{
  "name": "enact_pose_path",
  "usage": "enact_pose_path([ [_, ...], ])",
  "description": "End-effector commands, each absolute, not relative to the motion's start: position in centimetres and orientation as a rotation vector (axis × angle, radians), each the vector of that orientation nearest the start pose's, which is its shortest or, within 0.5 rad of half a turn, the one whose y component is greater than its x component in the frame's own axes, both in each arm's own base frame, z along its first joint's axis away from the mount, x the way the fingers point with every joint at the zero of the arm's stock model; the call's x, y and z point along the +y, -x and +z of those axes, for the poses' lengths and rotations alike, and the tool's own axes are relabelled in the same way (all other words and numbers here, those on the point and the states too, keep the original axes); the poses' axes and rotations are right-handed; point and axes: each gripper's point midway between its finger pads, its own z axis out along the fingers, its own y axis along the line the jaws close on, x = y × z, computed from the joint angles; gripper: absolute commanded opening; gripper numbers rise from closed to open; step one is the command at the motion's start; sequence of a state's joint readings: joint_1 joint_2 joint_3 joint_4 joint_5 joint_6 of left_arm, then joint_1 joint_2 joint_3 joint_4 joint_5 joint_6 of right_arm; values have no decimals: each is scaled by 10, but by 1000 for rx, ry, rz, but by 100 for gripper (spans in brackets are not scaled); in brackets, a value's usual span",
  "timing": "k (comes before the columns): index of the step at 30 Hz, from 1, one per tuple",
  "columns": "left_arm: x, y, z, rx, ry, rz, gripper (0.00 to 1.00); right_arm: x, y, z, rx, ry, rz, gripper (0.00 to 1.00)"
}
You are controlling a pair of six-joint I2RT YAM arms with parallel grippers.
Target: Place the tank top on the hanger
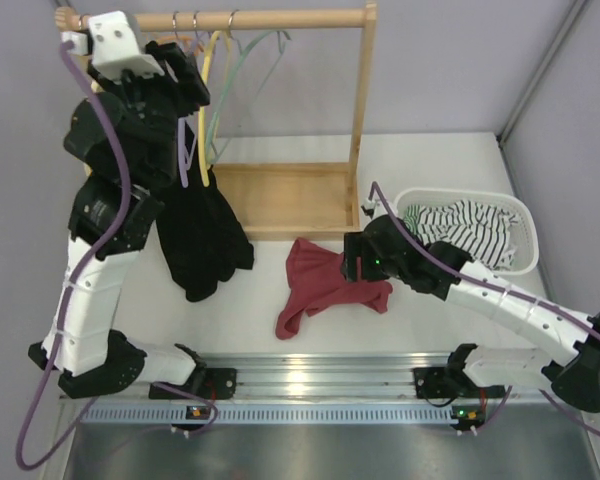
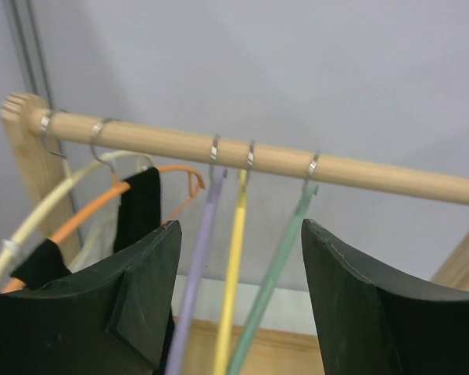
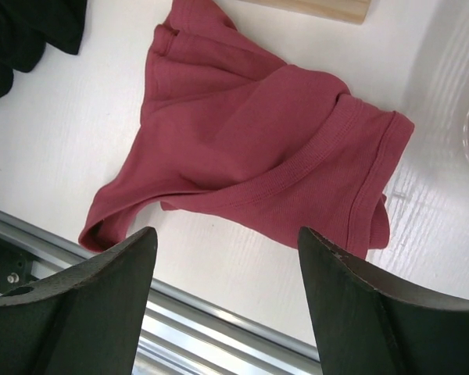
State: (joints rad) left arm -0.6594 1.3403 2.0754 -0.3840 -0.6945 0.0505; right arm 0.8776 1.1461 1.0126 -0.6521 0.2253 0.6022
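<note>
**At the rail and above the desk: both claws open, nothing held**

Between the fingers of the left claw [image 2: 241, 226] there is only air. Its jaws stand wide apart, raised to the wooden rail [image 2: 375, 168]. Framed in the gap, but beyond the fingertips, hang the hanger [image 2: 199, 266] in lavender and, just beside it, a yellow hanger [image 2: 233, 266]. A pale green hanger [image 2: 277, 266] hangs a little further right. Whether the lavender one is already inside the jaws' reach I cannot tell from the wrist view. To the left an orange hanger carries a black garment [image 1: 200, 240], which trails down onto the desk [image 1: 250, 320].

The right claw [image 3: 227, 234] is likewise spread open and grips nothing. It hovers over the near edge of the tank top [image 3: 250, 148], which lies crumpled on the desk in front of the rack's wooden base [image 1: 290, 195]. The top is close beside the basket [image 1: 520, 215] with its striped cloth [image 1: 465, 225].

The top looks a thin, soft knit, light and entirely limp. It should sag and fold on itself once lifted, and a pinch in the middle of the heap would likely gather two layers at once (making it awkward to open over a hanger arm). The stitched band along its right-hand side is the firmest line showing, and the narrow end at the lower left may be a strap. A shoulder strap or that bound edge seems the better hold, since the body would then hang free below. The hanger, thin, stiff and free on its hook, will probably swing at a touch, so it wants a firm grip near the neck.
</note>
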Motion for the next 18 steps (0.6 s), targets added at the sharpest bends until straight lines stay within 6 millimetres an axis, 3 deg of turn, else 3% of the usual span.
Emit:
enact_pose_path([
  [1,-78,-314,623,1309,128,-166,68,230,-216,190,2332,216,496,73],
  [3,-79,-319,615,1345,73,-215,68,229,-214,189,2333,225,500,73],
  [4,-62,-324,613,1351,119,-204,68,230,-214,188,2336,229,503,73],
  [6,-62,-330,604,1384,95,-263,68,230,-212,190,2334,236,512,73],
  [7,-48,-334,602,1387,117,-248,68,230,-212,190,2333,239,514,73],
  [9,-52,-339,594,1416,86,-313,67,229,-211,189,2335,245,509,73],
  [11,-37,-344,589,1427,110,-308,67,228,-211,189,2335,252,504,73],
  [18,-37,-362,562,1512,59,-424,64,226,-209,188,2339,260,500,73],
])
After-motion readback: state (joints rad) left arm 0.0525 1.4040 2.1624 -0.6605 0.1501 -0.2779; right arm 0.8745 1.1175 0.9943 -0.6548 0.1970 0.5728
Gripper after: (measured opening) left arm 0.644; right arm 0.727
